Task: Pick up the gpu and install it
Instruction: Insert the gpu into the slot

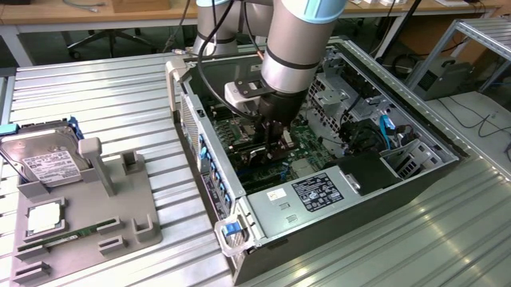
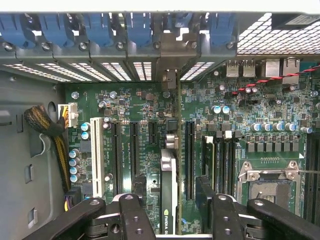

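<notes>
A ribbed metal table [image 1: 96, 95] holds an open computer case [image 1: 343, 203] and a gray tray [image 1: 88, 221] with a hard drive [image 1: 44, 158]. The arm reaches down into the case. In the wrist view the gripper [image 2: 170, 212] is wide open, one finger on each side of the gpu [image 2: 170, 165]. The card stands on edge in a slot on the green board [image 2: 250, 115], its metal end at the back wall. The gripper does not hold it. The step looks like the install, nearly done. Any next move needs a straight, gentle path, so the card is not knocked.
</notes>
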Tool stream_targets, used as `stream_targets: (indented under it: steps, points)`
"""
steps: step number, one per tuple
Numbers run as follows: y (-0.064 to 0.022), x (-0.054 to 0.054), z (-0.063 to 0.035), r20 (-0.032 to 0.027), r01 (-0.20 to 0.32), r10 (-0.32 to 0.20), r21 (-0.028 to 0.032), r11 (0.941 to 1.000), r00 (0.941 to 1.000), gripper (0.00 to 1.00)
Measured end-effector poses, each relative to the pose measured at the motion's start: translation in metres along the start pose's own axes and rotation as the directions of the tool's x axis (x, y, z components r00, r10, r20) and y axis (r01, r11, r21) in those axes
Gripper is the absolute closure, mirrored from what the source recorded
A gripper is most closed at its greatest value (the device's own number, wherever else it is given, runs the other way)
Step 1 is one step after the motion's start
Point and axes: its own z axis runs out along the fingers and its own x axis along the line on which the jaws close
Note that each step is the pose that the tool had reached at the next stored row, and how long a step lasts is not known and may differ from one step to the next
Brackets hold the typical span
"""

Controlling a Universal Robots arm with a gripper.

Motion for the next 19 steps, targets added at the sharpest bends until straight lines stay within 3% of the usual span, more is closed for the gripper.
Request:
stream_targets:
  steps: [17, 19]
  points:
    - [0.0001, -0.0032, 0.0001, 0.0, 0.0, 0.0, 0.0, 1.0, 1.0, 0.48]
    - [0.0001, -0.0032, 0.0001, 0.0001, 0.0, 0.0, 0.0, 1.0, 1.0, 0.56]
